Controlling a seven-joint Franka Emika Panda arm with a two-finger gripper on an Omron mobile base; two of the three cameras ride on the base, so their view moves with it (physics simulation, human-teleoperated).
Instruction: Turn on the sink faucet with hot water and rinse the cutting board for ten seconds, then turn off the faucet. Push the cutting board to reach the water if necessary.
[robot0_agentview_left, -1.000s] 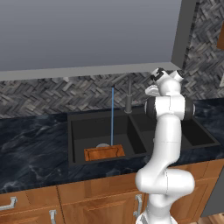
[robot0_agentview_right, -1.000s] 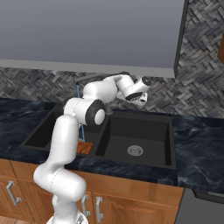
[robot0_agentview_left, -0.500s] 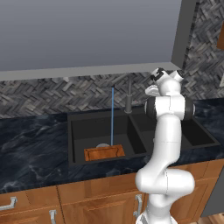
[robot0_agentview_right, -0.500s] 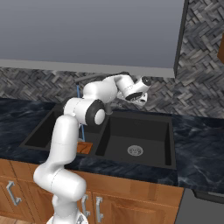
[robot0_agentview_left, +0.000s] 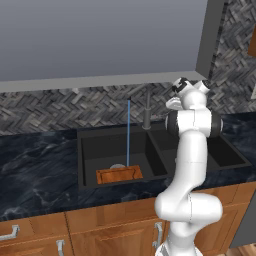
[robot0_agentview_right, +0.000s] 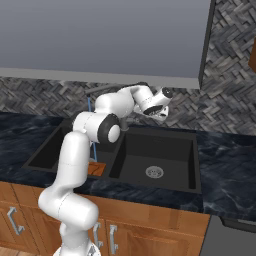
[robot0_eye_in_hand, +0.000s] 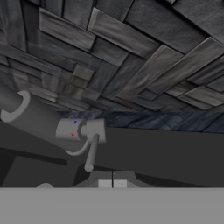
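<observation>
Light-blue water (robot0_agentview_left: 128, 132) runs in a thin straight stream into the left basin of the black sink (robot0_agentview_left: 87, 175), just as it did a second ago; nothing in either base view has shifted in that time. The stream lands at the back edge of the orange-brown cutting board (robot0_agentview_left: 119, 175), or just behind it, near the round drain. I cannot tell from here whether the water wets the wood or only passes its rim. The board lies flat on the basin floor toward the front wall. I read this stillness as the rinse count under way: the faucet (robot0_agentview_left: 147, 111) is on, and I am waiting beside it. If the stream is missing the board, a push toward the back of the basin would be needed.

My gripper (robot0_agentview_right: 161, 111) hangs above the back of the right basin, close to the faucet's upright stem. Its jaws are pressed together with no gap between them, and they hold nothing. In the hand view the fingertips (robot0_eye_in_hand: 105, 183) sit side by side just below the faucet's handle lever (robot0_eye_in_hand: 91, 154). They are close to it, but I judge them not touching. That leaves me well placed to swing the lever back when the rinse is done.
</observation>
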